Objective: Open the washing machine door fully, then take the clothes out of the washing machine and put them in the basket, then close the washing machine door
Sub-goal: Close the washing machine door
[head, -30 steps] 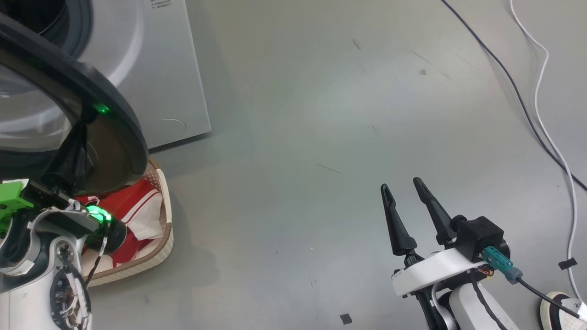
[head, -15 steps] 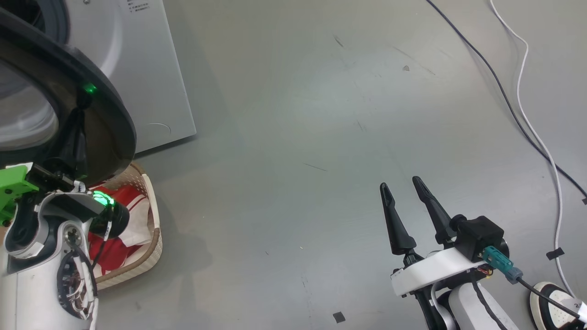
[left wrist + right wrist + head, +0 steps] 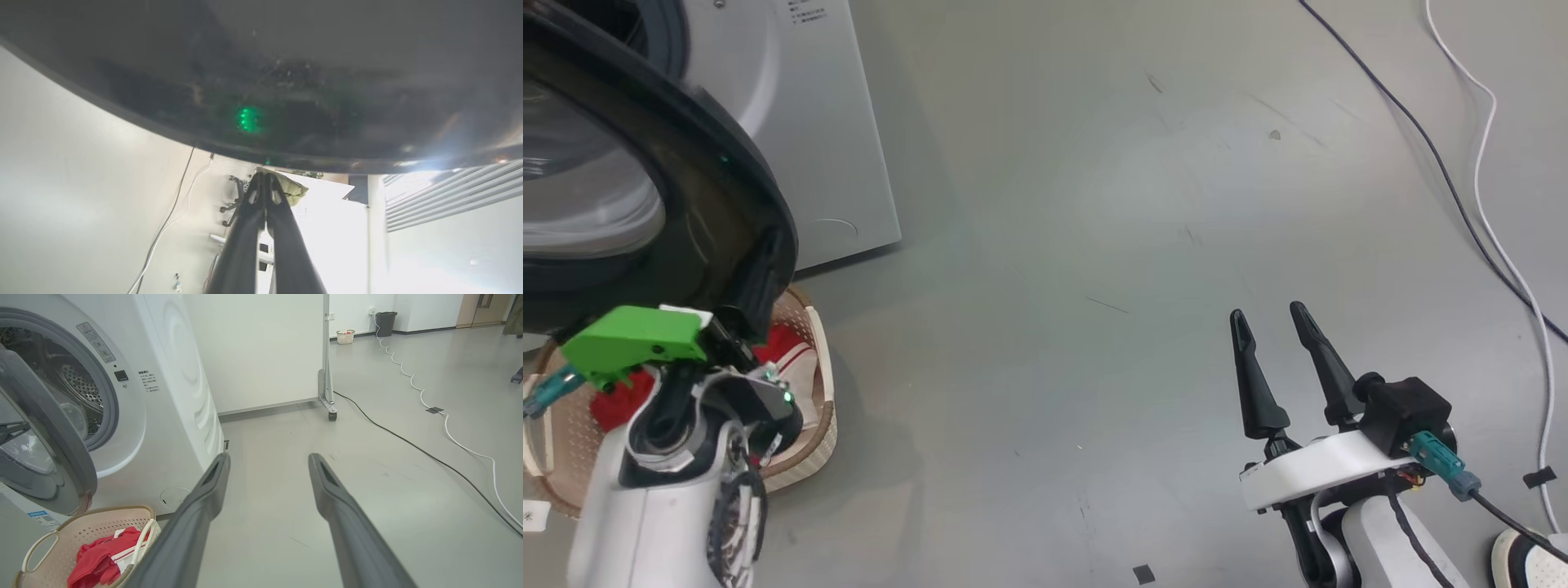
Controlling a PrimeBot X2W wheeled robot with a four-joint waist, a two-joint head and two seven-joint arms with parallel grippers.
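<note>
With left fingers (image 3: 241,239) together, seemingly nudging the glossy black round door (image 3: 719,212) at its rim, and right fingers (image 3: 1252,384) apart, the left ones liable to slip off, leaving it half open.

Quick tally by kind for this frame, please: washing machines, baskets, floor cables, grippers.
Washing machine: 1
Baskets: 2, near basket, far basket
Floor cables: 2, black cable, white cable
Grippers: 2, left gripper, right gripper
Total: 7

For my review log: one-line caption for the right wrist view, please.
Open right gripper hovers above the floor beside the washing machine, its door open, red clothes lying in the basket.
</note>
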